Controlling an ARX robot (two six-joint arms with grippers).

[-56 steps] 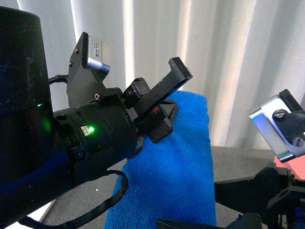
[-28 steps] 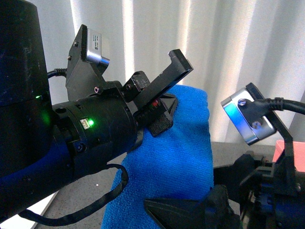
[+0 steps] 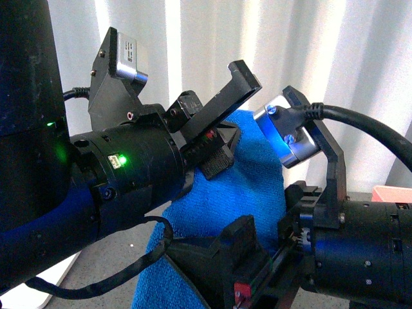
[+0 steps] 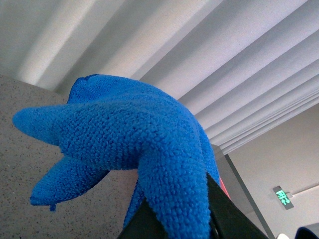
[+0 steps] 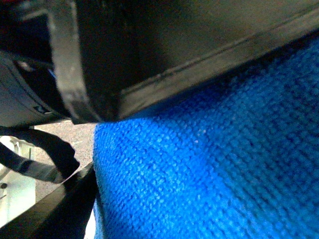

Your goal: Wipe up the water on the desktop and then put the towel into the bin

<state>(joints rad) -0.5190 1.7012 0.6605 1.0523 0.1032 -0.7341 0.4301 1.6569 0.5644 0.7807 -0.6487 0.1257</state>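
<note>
In the front view, the left gripper (image 3: 232,122) was raised high at the left. It was clamped on the top part of the towel (image 3: 251,193), which hung down from it. The right gripper (image 3: 219,270) was low and near, just beside the hanging part. The bin (image 3: 394,192) showed only as a pink corner at the far right. I counted one towel, one bin and two grippers.

In the left wrist view, the towel was pinched between two dark fingers (image 4: 227,219). Its loose folds stood out above the desktop (image 4: 20,219) and did not touch it.

In the right wrist view, the towel filled most of the picture. One dark finger was on each side of it, so the right jaws seemed apart around the cloth and not yet pressing it.

I judged the step to be a handover from left to right, because the bin was on the right side. To do it well, the right gripper should close on a thick, folded part, deep between the jaws. The left should let go only after this hold is firm. Otherwise the towel could slip and fall beside the bin.
</note>
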